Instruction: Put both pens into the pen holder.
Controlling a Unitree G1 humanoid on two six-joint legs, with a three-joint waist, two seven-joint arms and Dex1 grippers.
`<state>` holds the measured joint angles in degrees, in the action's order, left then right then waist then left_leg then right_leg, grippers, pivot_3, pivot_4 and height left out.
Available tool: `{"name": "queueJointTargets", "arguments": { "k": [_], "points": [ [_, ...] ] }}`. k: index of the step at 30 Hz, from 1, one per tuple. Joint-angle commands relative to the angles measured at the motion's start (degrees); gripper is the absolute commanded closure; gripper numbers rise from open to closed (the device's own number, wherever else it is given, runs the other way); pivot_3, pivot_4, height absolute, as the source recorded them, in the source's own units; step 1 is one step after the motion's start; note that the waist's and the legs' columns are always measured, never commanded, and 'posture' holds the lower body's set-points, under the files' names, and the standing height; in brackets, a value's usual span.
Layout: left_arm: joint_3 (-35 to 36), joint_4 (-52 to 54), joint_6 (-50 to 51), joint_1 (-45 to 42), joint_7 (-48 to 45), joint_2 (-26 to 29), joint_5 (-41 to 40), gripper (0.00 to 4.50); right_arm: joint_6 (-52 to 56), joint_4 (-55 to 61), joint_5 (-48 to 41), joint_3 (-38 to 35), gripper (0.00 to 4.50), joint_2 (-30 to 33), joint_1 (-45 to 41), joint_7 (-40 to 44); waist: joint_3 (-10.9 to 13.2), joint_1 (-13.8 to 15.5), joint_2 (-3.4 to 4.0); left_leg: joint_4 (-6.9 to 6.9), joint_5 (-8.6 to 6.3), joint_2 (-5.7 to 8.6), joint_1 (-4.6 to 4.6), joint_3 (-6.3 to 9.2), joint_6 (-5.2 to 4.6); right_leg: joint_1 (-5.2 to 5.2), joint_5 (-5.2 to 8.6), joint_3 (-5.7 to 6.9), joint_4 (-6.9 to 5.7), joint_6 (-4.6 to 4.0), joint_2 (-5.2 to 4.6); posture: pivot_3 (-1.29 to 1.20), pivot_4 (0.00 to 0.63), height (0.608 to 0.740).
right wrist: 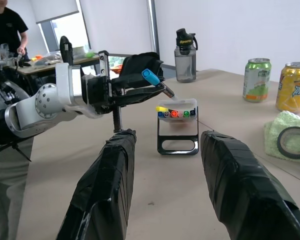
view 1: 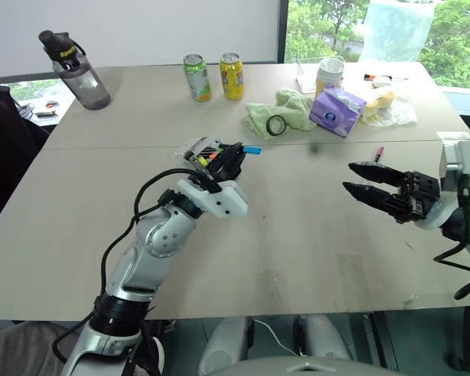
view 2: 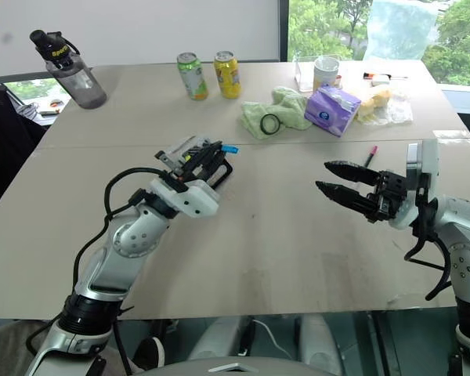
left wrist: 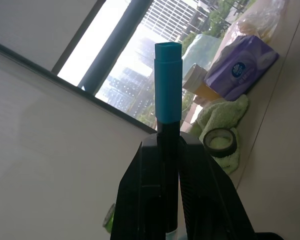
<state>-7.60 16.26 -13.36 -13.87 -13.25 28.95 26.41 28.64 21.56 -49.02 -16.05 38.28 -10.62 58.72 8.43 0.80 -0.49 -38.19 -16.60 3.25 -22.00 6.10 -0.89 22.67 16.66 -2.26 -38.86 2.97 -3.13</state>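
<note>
The left tool (view 1: pixel 233 157) was clamped shut on the blue pen (right wrist: pixel 155 81), poised just above the pen holder (right wrist: pixel 177 127) for insertion; the right tool (view 1: pixel 370 182) hung half-open, empty, near the red-capped pen (view 1: pixel 378 153) lying on the counter (view 1: pixel 298 235)

- We note the table (view 1: pixel 298 235) as a matt, pale, faintly scuffed surface.
- The blue pen (left wrist: pixel 168 85) looks like smooth matt plastic.
- The pen holder (right wrist: pixel 177 131) shows a glossy black frame and whitish clear plastic.
- The cans (view 1: pixel 215 76) appear as shiny metal.
- The green cloth (view 1: pixel 286 110) looks soft and nubbly.
</note>
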Motion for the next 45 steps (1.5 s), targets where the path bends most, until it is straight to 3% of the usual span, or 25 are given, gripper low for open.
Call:
{"name": "queueJointTargets", "arguments": {
  "k": [1, 12, 13, 16, 20, 22, 31, 37, 41, 45],
  "points": [
    [1.79, -1.07, -0.89, -0.35, 1.50, -0.38, -0.59, 4.50, -0.97, 1.36, -0.50, -0.39, 2.28, 0.00, -0.60, -0.25, 0.00, 0.00, 0.00, 0.00, 0.00, 0.00, 0.00, 0.00, 0.00, 0.00, 0.00, 0.00, 0.00, 0.00, 0.00, 0.00, 0.150, 0.740],
    [2.67, -6.26, -1.00, -2.29, 2.11, -0.94, -1.88, 4.50, -2.78, -0.20, 0.33, -0.76, 2.28, -0.09, 0.77, 1.45, 0.00, -0.01, 0.00, 0.00, 0.00, 0.00, 0.00, 0.00, 0.00, 0.01, 0.00, 0.01, -0.01, 0.00, 0.00, 0.00, 0.150, 0.740],
    [2.81, -6.41, -1.08, -2.48, 2.30, -0.93, -1.87, 3.60, -3.28, -0.61, 0.54, -0.92, 2.23, -0.10, 1.21, 2.01, 0.00, -0.01, 0.00, -0.01, 0.00, 0.00, 0.00, 0.00, 0.00, 0.00, 0.00, 0.01, -0.01, 0.00, 0.00, 0.00, 0.150, 0.740],
    [3.61, -6.18, -1.46, -2.66, 3.88, -0.95, -1.15, 2.47, -5.40, -2.33, 1.18, -1.61, 2.23, -0.03, 3.03, 4.30, 0.00, -0.01, 0.00, 0.00, 0.00, 0.00, 0.00, 0.01, 0.00, 0.00, 0.00, 0.01, -0.01, 0.00, 0.00, 0.00, 0.150, 0.740],
    [4.02, -6.17, -0.81, -2.40, 4.40, -1.26, -0.97, 0.52, -7.79, -4.21, 1.84, -1.75, 2.23, -0.10, 4.26, 6.32, 0.00, -0.08, 0.00, -0.01, 0.00, 0.00, 0.02, 0.00, 0.00, 0.00, 0.00, 0.00, -0.02, 0.00, 0.00, 0.00, 0.150, 0.740],
    [4.15, -6.39, -0.75, -2.23, 4.55, -1.34, -0.95, 0.14, -8.92, -5.34, 2.16, -1.79, 2.23, -0.19, 4.68, 7.39, 0.00, -0.08, 0.00, -0.01, 0.00, 0.00, 0.02, 0.00, 0.00, 0.00, 0.00, -0.01, -0.03, 0.00, 0.01, 0.00, 0.150, 0.740],
    [5.03, -6.21, 0.95, -3.26, 5.12, -1.47, -0.88, 0.14, -11.01, -6.60, 2.94, -1.05, 2.23, -0.53, 5.13, 8.66, 0.00, -0.03, 0.00, -0.01, 0.00, 0.00, 0.02, 0.00, 0.00, 0.00, 0.00, 0.00, -0.03, 0.00, 0.00, 0.00, 0.150, 0.740],
    [4.39, -5.91, 0.47, -3.33, 3.04, -2.34, -4.27, 0.14, -11.72, -8.24, 9.10, 0.51, 2.23, -0.56, 2.95, 2.34, 0.00, -0.09, 0.00, -0.02, 0.00, 0.00, 0.02, -0.01, 0.01, 0.00, 0.00, -0.02, -0.03, 0.00, 0.00, 0.00, 0.150, 0.740],
    [2.91, -4.29, 1.03, -3.17, -1.91, -5.01, -12.52, 0.14, -12.47, -10.71, 16.34, 3.36, 2.23, -0.70, -0.04, -3.50, -0.01, -0.08, 0.01, -0.02, 0.00, 0.00, 0.02, 0.00, 0.02, 0.01, 0.00, 0.00, -0.04, 0.00, 0.00, 0.00, 0.150, 0.740],
    [0.09, 2.01, 12.95, 1.22, -12.06, -9.94, -30.72, 0.14, -14.84, -14.11, 27.68, 7.40, 2.23, -2.60, -4.23, -14.06, -0.01, -0.21, 0.01, -0.05, 0.01, 0.01, 0.00, -0.02, 0.02, 0.02, 0.00, -0.02, -0.03, 0.00, -0.03, 0.00, 0.150, 0.740]
  ]
}}
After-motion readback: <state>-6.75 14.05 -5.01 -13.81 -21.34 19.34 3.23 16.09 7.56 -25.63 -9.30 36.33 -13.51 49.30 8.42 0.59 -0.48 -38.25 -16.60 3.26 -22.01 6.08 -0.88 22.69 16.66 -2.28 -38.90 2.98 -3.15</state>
